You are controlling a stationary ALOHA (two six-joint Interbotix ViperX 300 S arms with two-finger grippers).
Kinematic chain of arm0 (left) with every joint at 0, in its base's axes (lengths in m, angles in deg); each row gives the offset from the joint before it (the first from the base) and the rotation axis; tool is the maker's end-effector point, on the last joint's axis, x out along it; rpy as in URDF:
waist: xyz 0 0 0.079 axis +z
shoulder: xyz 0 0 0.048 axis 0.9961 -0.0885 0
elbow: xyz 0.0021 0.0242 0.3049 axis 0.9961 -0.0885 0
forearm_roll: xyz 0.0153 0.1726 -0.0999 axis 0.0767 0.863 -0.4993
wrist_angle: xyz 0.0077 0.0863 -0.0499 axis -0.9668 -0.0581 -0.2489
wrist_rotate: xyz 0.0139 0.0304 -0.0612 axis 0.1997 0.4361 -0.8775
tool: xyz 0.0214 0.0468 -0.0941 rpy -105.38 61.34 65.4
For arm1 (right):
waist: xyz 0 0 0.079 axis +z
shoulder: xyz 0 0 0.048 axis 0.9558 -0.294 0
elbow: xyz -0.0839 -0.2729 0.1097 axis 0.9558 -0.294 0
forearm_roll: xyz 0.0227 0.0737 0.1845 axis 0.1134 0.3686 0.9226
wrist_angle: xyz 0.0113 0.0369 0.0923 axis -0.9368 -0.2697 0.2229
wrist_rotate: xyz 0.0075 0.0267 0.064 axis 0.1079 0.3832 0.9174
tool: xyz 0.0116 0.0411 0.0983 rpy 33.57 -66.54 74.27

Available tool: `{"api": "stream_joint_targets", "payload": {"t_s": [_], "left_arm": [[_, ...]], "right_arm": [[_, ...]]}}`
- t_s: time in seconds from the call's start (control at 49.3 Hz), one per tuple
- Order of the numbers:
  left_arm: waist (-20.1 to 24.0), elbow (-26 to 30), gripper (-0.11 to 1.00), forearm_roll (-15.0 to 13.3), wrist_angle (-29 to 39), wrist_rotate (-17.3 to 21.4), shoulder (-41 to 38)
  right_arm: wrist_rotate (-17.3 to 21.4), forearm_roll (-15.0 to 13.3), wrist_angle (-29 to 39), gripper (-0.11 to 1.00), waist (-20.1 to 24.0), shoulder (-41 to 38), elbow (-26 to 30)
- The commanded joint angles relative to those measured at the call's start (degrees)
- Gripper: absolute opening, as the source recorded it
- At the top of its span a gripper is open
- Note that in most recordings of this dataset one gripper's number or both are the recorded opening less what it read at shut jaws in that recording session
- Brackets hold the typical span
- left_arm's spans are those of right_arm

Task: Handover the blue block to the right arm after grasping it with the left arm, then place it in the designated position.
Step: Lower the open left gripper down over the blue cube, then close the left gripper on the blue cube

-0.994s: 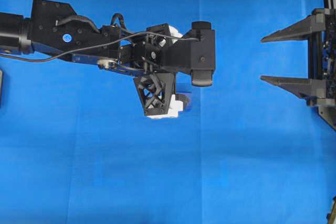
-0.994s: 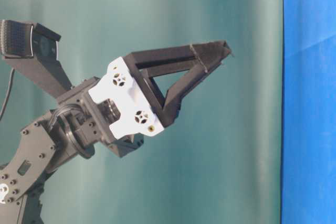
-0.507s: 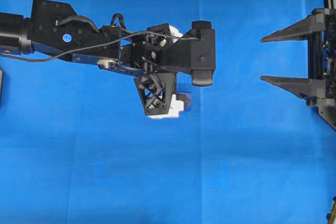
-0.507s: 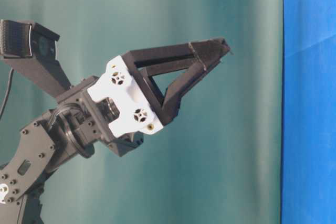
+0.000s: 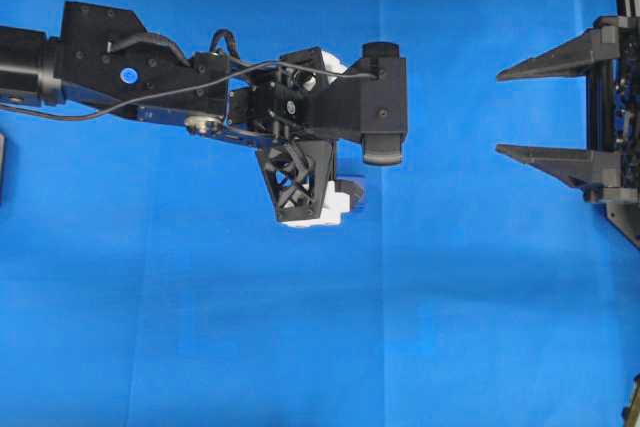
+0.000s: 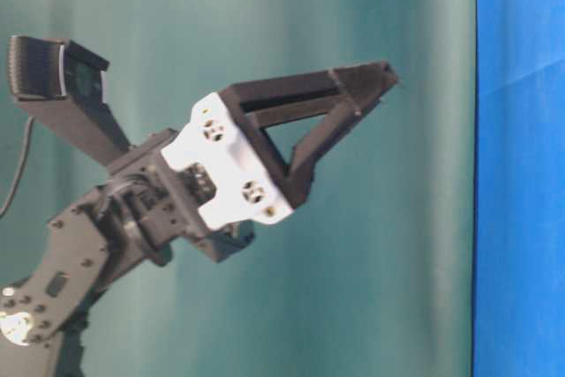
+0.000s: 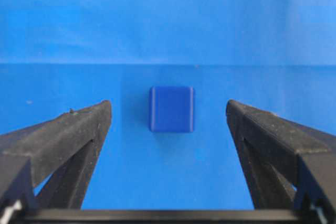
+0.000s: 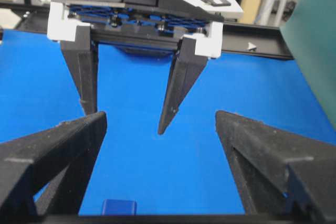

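With my left pincer (image 7: 168, 124) spread wide, I see the blue block (image 7: 171, 109) lying on the blue cloth (image 7: 168, 19) of the surface, centred between the two black fingers (image 7: 68, 140) and a little beyond their tips, touching neither. From overhead the left arm (image 5: 200, 82) reaches in from the left, the block partly showing just right of its fingers. Further across, the right pincer (image 5: 555, 112) also stands wide and holds nothing, well apart from the left one. Its own camera shows the block (image 8: 119, 206) at the bottom edge, with the left pincer (image 8: 131, 114) pointing down beyond.
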Motion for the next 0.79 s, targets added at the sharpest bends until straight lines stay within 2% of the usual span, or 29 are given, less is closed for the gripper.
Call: {"api": "stream_joint_targets", "payload": {"t_s": [0.0, 0.426, 0.77], "left_arm": [[-0.44, -0.18, 0.93, 0.09, -2.29, -0.09, 0.09], [-0.97, -6.24, 0.93, 0.09, -14.33, -0.44, -4.83], [-1.41, -6.06, 0.93, 0.09, -16.52, -1.14, -12.39]], "right_arm": [[0.09, 0.18, -0.44, 0.97, -0.09, -0.26, 1.32], [0.0, 0.18, -0.44, 0.97, -0.09, -0.26, 1.23], [0.0, 0.18, -0.26, 0.97, -0.7, -0.44, 1.14]]}}
